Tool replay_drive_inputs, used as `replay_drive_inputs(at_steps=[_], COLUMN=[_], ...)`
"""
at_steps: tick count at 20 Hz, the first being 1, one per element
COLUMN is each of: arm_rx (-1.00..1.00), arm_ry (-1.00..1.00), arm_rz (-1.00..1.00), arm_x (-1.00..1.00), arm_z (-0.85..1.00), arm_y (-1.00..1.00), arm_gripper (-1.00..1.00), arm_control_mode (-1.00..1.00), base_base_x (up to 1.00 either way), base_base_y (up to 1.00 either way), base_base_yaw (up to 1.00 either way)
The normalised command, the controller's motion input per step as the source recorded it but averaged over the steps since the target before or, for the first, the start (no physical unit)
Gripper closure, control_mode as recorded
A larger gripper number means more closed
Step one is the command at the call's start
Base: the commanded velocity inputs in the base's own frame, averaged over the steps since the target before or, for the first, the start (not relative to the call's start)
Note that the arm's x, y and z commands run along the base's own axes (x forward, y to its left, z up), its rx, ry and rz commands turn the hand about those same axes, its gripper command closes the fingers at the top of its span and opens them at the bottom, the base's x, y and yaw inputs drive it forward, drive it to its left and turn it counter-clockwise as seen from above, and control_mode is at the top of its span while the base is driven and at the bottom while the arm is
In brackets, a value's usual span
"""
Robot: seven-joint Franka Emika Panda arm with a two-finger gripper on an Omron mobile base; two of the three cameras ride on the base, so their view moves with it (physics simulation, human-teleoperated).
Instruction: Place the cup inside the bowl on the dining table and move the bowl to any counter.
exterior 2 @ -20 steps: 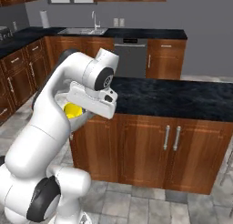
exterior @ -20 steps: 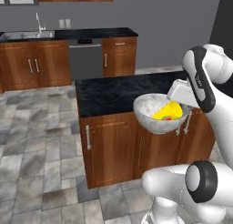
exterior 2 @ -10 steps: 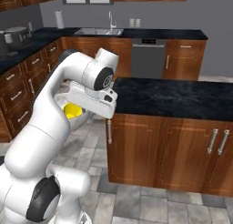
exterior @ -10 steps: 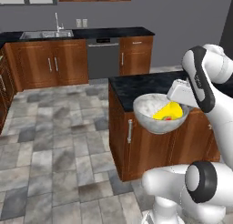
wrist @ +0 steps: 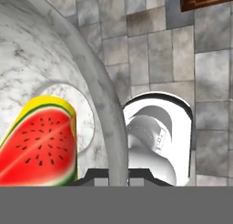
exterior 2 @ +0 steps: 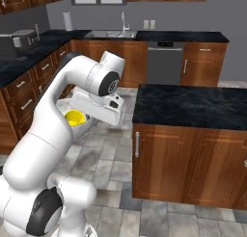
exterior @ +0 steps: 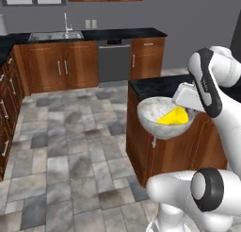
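Item: round, deep, whitish-grey speckled bowl [exterior: 160,119], rim clamped in the closed claw [wrist: 119,175], carried mouth-up at centre right of the left base view, small yellow tumbler cup [exterior: 174,117] lying tilted inside; destination black-topped wall bench [exterior: 117,34] sits upper centre, well apart.

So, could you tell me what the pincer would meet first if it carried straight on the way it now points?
Probably the tiled floor. The pincer is shut on the rim of the bowl, with the cup lying inside, and it points downward. Beyond the rim lies part of the robot's own body, though depth there is unclear.
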Motion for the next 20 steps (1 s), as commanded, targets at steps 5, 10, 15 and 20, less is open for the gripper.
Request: replay_drive_inputs(at_steps=[5,10,15,20], arm_rx=[0.00,0.00,0.00,0.00], arm_ry=[0.00,0.00,0.00,0.00], arm_rz=[0.00,0.00,0.00,0.00], arm_x=[0.00,0.00,0.00,0.00], arm_z=[0.00,0.00,0.00,0.00], arm_y=[0.00,0.00,0.00,0.00], arm_gripper=[1.00,1.00,1.00,1.00], arm_control_mode=[1.00,1.00,1.00,1.00], base_base_x=[0.44,0.41,0.44,0.41], base_base_y=[0.74,0.73,0.79,0.79], base_base_yaw=[-0.08,-0.05,-0.01,0.00])
